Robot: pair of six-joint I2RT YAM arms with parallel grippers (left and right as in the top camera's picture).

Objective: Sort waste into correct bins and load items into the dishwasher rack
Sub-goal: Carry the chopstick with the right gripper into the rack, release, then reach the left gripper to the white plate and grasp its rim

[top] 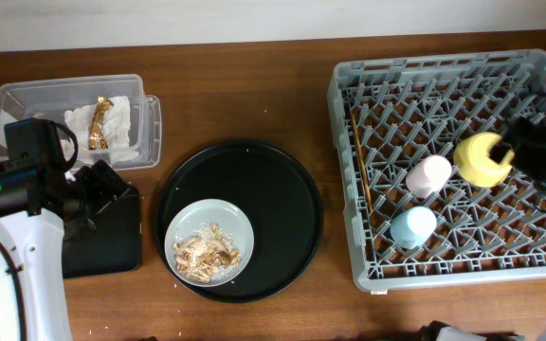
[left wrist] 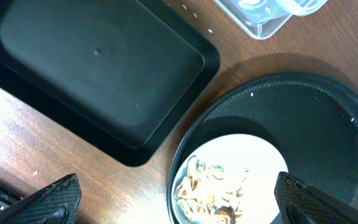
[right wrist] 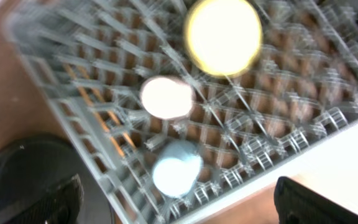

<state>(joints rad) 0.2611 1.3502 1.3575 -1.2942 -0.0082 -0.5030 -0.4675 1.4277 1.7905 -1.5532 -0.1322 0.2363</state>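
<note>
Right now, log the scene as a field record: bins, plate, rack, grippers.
clear box: holds napkin and gold wrapper
black rectangular tray: nothing visible in it
grey plate: on round black tray, food scraps on it
rack: pink cup, blue cup, yellow bowl, chopsticks inside
left gripper: open, over the rectangular tray
right gripper: open, above rack

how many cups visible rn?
2, both in the dishwasher rack: pink cup near the rack's middle, blue cup just below it in the overhead view, toward the near edge. No others seen; none appear hidden.
</note>
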